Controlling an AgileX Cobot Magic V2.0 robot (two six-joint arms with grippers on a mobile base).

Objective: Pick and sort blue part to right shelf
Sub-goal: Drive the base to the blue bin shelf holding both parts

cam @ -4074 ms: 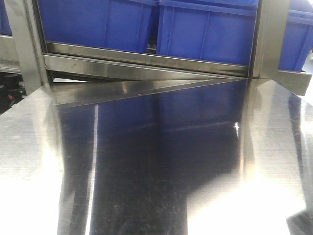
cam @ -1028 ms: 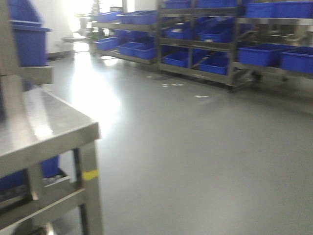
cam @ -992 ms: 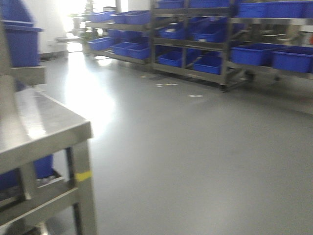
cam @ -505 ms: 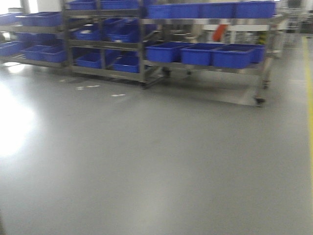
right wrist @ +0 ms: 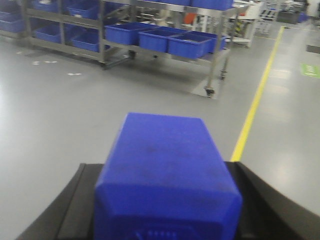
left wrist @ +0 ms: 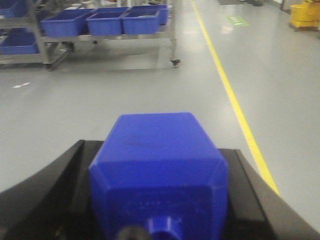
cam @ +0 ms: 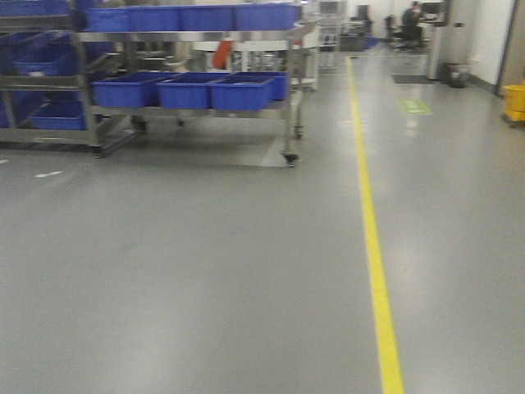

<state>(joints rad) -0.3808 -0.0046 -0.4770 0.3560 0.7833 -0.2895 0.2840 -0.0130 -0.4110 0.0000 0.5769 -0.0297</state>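
Two blue parts in play, one per arm. Left gripper (left wrist: 158,150) has its black fingers (left wrist: 55,185) pressed against both flanks of a blue part (left wrist: 159,170); right gripper (right wrist: 166,172) clamps its own blue part (right wrist: 167,160) the same way. Neither part touches anything else, and both hang over bare grey floor (cam: 205,271), well apart from any shelf. My read: this is the carry leg, parts picked and not yet placed, held low and centred in the jaws so they don't shift while the base travels. Both wrists sit roughly level, pointing forward along the floor with each part's long axis in line with the wrist camera. The arms themselves don't show in the front view, so elbow pose is unknown. Wheeled steel rack (cam: 289,90) stands far left with a row of blue bins (cam: 239,92) on its middle level. A yellow floor line (cam: 373,238) runs near to far on the right. Can't tell whether that rack is the "right shelf". If it is, next comes a drive up to it, then a reach over a bin rim before the fingers let go.
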